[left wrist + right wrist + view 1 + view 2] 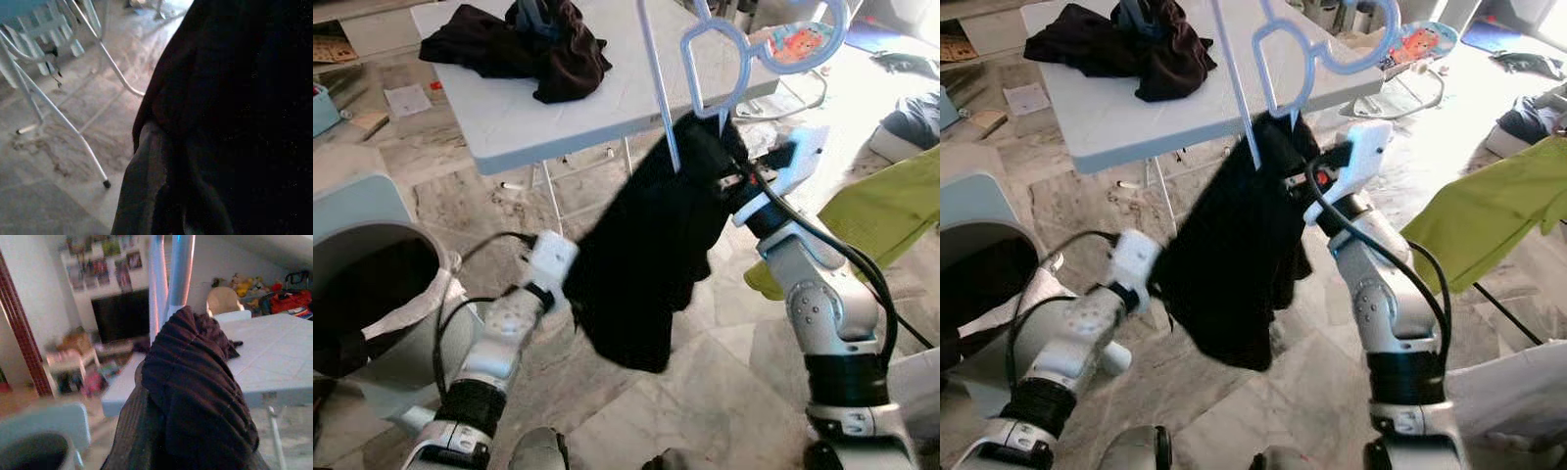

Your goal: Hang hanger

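A pale blue plastic hanger (pixel 705 59) stands in the air in front of me, with a black garment (pixel 651 255) hanging from its lower part. My right gripper (pixel 729 166) is at the top of the garment where the hanger meets it, buried in bunched cloth and holding the hanger up. The right wrist view has the hanger's bars (pixel 171 274) rising behind that bunch (pixel 195 382). My left gripper (pixel 579 282) grips the garment's lower left edge, its fingers covered by cloth. Black fabric (pixel 234 122) lies close in front of the left wrist camera.
A white folding table (pixel 607 108) stands just beyond, with a heap of dark clothes (pixel 524 44) on it and thin metal legs (pixel 63 122). A round pale bin (pixel 372 284) is at my left. Green cloth (pixel 891 211) hangs at the right. The floor is marble tile.
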Available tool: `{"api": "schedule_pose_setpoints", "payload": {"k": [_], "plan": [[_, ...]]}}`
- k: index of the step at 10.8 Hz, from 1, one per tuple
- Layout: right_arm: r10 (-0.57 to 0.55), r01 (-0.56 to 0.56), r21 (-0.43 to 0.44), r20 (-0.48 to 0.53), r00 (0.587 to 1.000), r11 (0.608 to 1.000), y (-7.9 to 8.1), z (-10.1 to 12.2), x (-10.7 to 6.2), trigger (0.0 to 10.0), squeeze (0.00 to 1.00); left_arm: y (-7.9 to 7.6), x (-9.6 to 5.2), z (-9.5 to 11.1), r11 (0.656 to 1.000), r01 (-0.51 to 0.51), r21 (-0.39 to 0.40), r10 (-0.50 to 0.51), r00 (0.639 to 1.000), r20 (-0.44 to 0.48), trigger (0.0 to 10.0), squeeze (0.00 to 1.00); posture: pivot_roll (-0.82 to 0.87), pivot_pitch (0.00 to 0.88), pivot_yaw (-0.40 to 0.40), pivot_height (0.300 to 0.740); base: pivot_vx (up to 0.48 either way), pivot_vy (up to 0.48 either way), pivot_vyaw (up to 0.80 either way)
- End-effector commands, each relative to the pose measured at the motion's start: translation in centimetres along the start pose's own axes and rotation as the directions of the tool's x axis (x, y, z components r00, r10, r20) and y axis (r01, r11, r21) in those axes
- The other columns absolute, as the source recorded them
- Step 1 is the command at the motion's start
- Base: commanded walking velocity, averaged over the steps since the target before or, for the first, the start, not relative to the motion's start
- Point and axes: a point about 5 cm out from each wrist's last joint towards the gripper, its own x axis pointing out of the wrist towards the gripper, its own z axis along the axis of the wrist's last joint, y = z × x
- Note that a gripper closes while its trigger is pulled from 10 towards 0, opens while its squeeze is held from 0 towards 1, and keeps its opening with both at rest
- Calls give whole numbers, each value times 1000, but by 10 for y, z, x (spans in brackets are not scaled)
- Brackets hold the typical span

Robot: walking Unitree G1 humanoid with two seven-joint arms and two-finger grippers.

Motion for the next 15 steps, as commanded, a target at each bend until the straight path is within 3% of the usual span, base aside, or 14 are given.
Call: {"api": "schedule_pose_setpoints", "payload": {"k": [1,2,3,4,5,7,9,11,12,15], "plan": [[108,-115,-169,-47,993,979,2,7,-3,10000,0,7,-5,-12,999,-33,8,34,997,-71,10000,0,-89,58,-51,740,0,0,0],[199,-238,-269,-166,966,933,1,-1,-13,10000,0,8,-6,-10,1000,-14,3,15,998,-61,10000,0,-90,60,-51,740,0,0,0],[248,-376,-356,-357,901,856,-12,-16,-32,10000,0,5,-10,-5,996,64,63,-63,998,-22,10000,86,-92,61,-52,740,0,0,0],[218,-439,-424,-475,852,792,-29,-22,-45,10000,0,4,-16,-5,984,146,99,-144,989,-22,10000,1000,-92,61,-52,740,0,0,0],[185,-477,-462,-545,818,748,-44,-25,-52,10000,0,-4,-25,-8,942,289,172,-282,957,-65,10000,1000,-96,66,-54,740,0,0,0],[190,-566,-452,-641,744,690,-49,-36,-60,10000,0,-18,-40,-12,870,452,196,-440,892,-103,10000,1000,-86,67,-56,740,0,0,0],[211,-682,-430,-734,646,592,-49,-55,-68,10000,0,-29,-49,-2,837,515,183,-518,855,-36,10000,1000,-80,67,-57,740,0,0,0],[242,-718,-412,-747,619,561,-47,-61,-67,10000,0,-26,-55,-1,833,513,208,-519,854,-28,10000,1000,-76,65,-62,740,0,0,0],[254,-746,-403,-764,593,530,-45,-62,-68,10000,0,-13,-52,14,873,432,225,-459,885,83,10000,1000,-72,62,-66,740,0,0,0],[243,-760,-438,-766,595,479,-48,-62,-63,10000,0,8,-50,30,899,321,297,-379,911,161,10000,1000,-75,54,-72,740,0,0,0]]}}
